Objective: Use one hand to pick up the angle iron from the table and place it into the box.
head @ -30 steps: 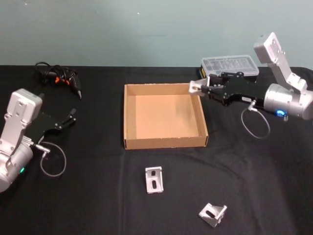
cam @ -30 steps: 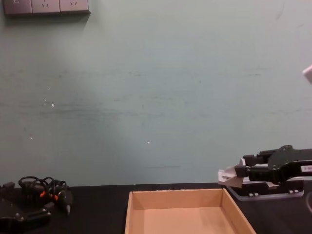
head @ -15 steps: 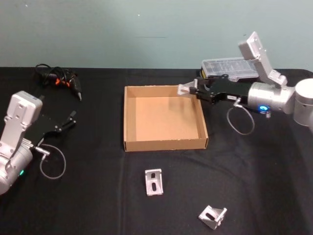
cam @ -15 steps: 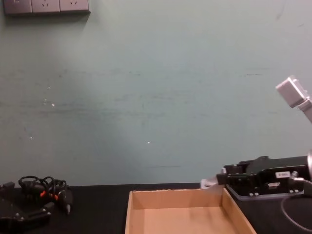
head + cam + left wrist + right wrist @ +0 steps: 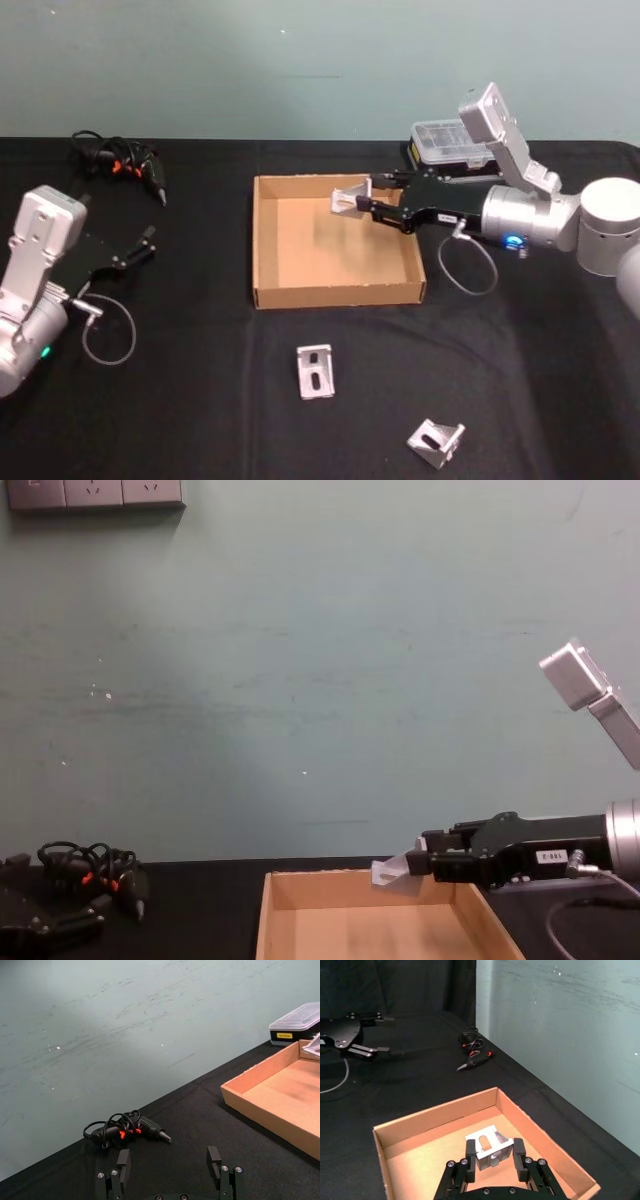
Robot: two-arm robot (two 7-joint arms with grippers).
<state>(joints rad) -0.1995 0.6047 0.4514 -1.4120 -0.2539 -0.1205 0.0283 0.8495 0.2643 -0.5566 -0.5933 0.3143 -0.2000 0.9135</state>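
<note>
The black worktop [image 5: 200,400] carries a tan box [image 5: 340,293] in its middle, a bit toward the back edge. The right claw [image 5: 362,203] reaches in from the right edge of the worktop. A moment ago it hung by the box's back right corner, next to the plastic case [image 5: 445,140]. Now it has slid across the wall and hangs over the back part of the box. The left claw [image 5: 168,1151] rests near the left edge with its fingers apart, holding nothing. The angle iron [image 5: 487,1142] is clamped tight in the right claw, up in the air above the box floor and not yet set down. So I think the carrying is almost done, and the next step is to go lower and let go. A second angle iron [image 5: 315,369] and a third angle iron [image 5: 435,440] lie near the front edge.
</note>
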